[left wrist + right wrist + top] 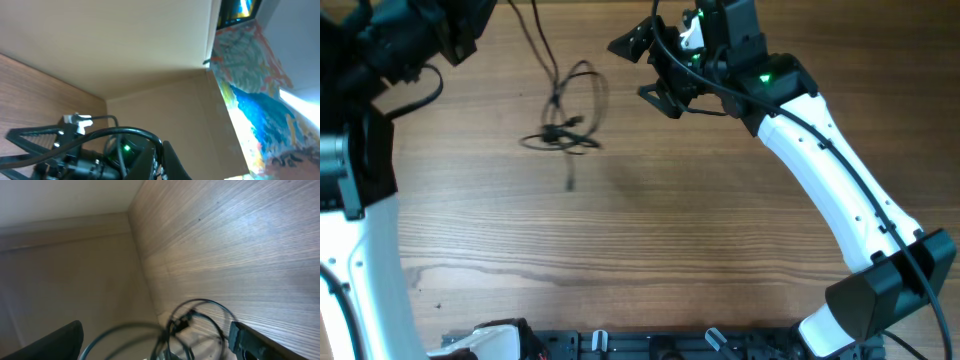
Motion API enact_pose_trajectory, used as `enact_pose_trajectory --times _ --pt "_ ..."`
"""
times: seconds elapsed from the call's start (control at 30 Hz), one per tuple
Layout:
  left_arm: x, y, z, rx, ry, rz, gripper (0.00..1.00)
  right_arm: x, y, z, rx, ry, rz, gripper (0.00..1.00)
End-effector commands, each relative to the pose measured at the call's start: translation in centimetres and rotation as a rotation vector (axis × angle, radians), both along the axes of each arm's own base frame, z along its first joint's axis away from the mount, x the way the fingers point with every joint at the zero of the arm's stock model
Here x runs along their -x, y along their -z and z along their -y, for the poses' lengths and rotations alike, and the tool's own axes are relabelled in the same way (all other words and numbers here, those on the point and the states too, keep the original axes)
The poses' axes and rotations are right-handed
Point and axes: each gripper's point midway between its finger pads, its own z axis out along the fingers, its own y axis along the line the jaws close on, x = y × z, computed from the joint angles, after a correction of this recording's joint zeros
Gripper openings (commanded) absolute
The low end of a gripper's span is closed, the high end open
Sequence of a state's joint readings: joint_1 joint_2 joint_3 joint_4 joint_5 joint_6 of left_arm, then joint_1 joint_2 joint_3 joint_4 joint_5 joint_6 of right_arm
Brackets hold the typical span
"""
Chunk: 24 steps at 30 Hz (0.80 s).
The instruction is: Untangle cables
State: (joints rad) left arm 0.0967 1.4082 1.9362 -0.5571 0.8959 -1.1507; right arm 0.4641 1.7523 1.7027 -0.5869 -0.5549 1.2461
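Above the wooden table hang the cables, a loose black tangle with two strands running up past the top of the overhead view. The right gripper hangs just right of the tangle, jaws spread wide, gripping nothing. The left gripper sits left of and beyond the tangle, closed, holding the cables

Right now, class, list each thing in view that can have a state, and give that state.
Thin black cables: tangled in loops, hanging above the brown wooden table, held by the left pincer.
Right arm's black pincer: open, empty, beside the cables.
Left arm's black pincer: shut, holding the cables.
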Motion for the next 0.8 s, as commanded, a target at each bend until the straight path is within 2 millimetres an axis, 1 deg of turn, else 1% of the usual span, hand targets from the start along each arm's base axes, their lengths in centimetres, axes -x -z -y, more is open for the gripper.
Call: enact_pose_trajectory --times 0.0,0.07,0.1,0.13,0.17,0.2,0.27,0.37,0.47,0.53,0.67,0.77 --pt "-0.5 0.0 -0.4 0.004 -0.001 -0.002 0.04 0.3 0.5 -0.7 -0.006 -0.04 0.0 0.9" --pt "-0.8 0.3 -0.4 0.005 -0.002 -0.009 0.04 0.5 0.4 -1.1 0.013 -0.082 0.06 0.9" --pt "-1.0 0.4 -0.4 0.005 -0.001 -0.013 0.04 0.5 0.1 -1.4 0.03 -0.117 0.122 0.91" --pt "-1.1 0.4 -0.4 0.006 -0.001 -0.015 0.04 0.5 -0.3 -1.9 0.068 -0.181 0.244 0.91" --pt "-1.2 0.5 -0.4 0.006 -0.001 -0.018 0.04 0.5 -0.3 -2.1 0.102 -0.216 0.313 0.92" --pt "-1.2 0.5 -0.4 0.006 -0.001 -0.018 0.04 0.4 -0.1 -2.2 0.166 -0.263 0.416 0.99" --pt "-1.2 0.5 -0.4 0.006 -0.001 -0.018 0.04 0.0 0.0 -2.2 0.292 -0.36 0.618 1.0" --pt "-1.2 0.5 -0.4 0.006 0.0 -0.017 0.04 -0.7 0.4 -1.6 0.5 -0.508 0.892 1.0" --pt "-1.0 0.5 -0.3 0.006 0.009 -0.017 0.04 -1.4 0.5 -1.1 0.628 -0.58 1.034 1.0" --pt "-0.9 0.5 -0.2 0.006 0.019 -0.017 0.04 -2.0 0.6 -0.5 0.702 -0.594 1.078 1.0" --pt "-0.9 0.5 -0.2 0.006 0.019 -0.017 0.04 -2.0 0.5 -0.6 0.724 -0.628 1.128 1.0" --pt "-0.9 0.5 -0.2 0.006 0.019 -0.017 0.04 -1.6 0.6 -1.7 0.672 -0.665 1.162 0.99"
